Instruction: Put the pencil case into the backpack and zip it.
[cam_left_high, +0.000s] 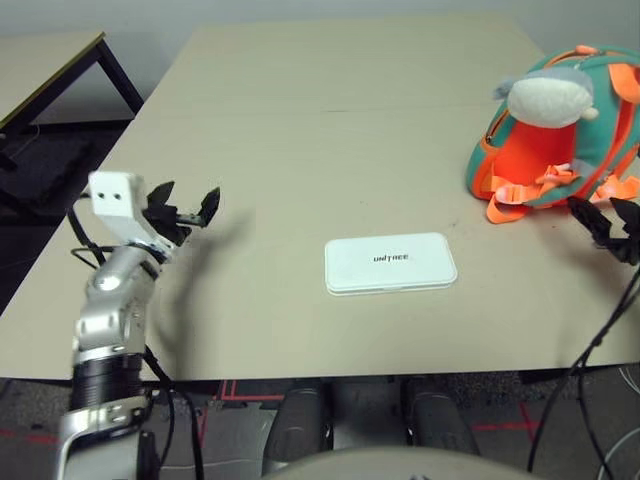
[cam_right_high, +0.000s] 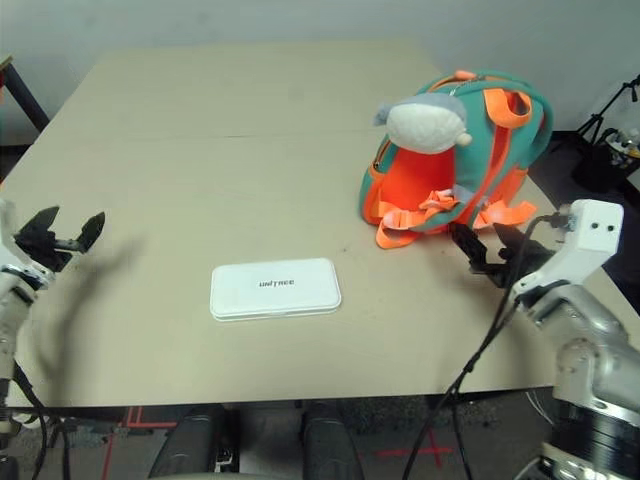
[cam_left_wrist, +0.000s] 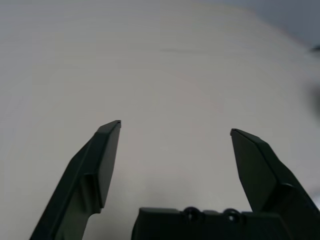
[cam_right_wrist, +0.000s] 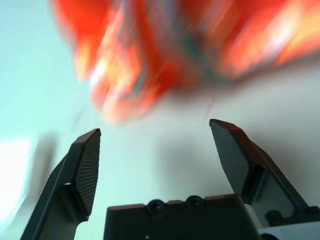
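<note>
I see the white pencil case (cam_left_high: 390, 263) lying flat mid-desk; the teal-orange backpack (cam_right_high: 455, 150) stands apart, far right.

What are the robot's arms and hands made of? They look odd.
Each forearm is ribbed silver metal with black cables looping alongside. A white boxy block sits at each wrist. The left gripper and right gripper each have two flat, pointed black fingers with textured inner pads.

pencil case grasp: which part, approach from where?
Likely best across the short width at mid-length, coming down from above. The pencil case lies flat on the table, long axis left-right, with free table around it. The long edges are straight; the corners are rounded and would probably slip. It is thin, so the fingers must reach nearly to the tabletop. Both the left gripper and right gripper are open.
</note>
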